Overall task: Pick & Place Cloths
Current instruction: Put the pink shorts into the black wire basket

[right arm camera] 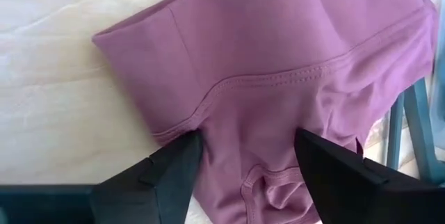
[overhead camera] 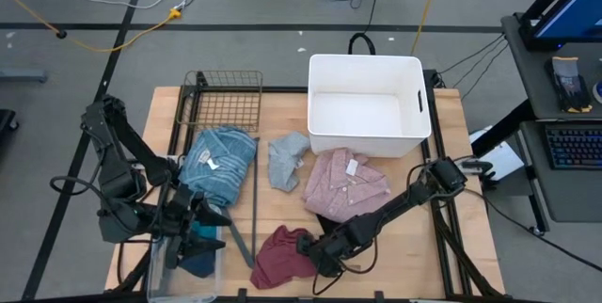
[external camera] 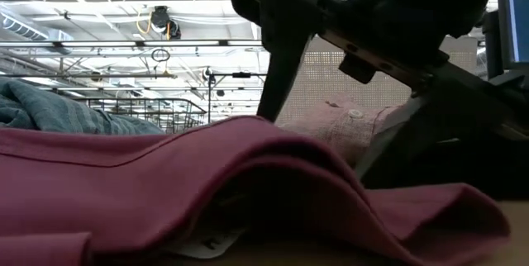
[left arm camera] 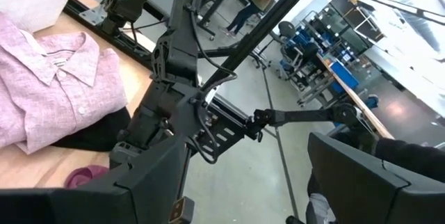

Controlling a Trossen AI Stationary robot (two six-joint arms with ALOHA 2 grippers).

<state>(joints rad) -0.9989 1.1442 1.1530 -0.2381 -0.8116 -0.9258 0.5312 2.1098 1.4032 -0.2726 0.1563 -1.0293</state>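
A maroon cloth [overhead camera: 280, 256] lies crumpled near the table's front edge. My right gripper [right arm camera: 247, 147] is open and slants down over it, one finger on either side of a seamed fold [right arm camera: 264, 57]. Behind it, a pink shirt [overhead camera: 346, 183] lies flat, partly over a black piece [left arm camera: 97, 133]. A grey-blue piece [overhead camera: 285, 159] and a blue striped top [overhead camera: 218, 162] lie farther left. My left gripper [overhead camera: 202, 223] is open, raised at the front left, with nothing between its fingers [left arm camera: 139, 182]. My right gripper comes at the maroon cloth from above and from the table's right, slanting down. Its open fingers [right arm camera: 177, 165] straddle the cloth's seamed part [right arm camera: 250, 123]. The cloth lies slack on the table. I cannot tell whether the fingertips touch it.
A white tub [overhead camera: 367, 105] stands at the back right and a wire basket [overhead camera: 226, 101] at the back left. A clear container [overhead camera: 183, 265] with a teal piece sits at the front left, below my left gripper. Bare wood [overhead camera: 414, 247] shows at the front right.
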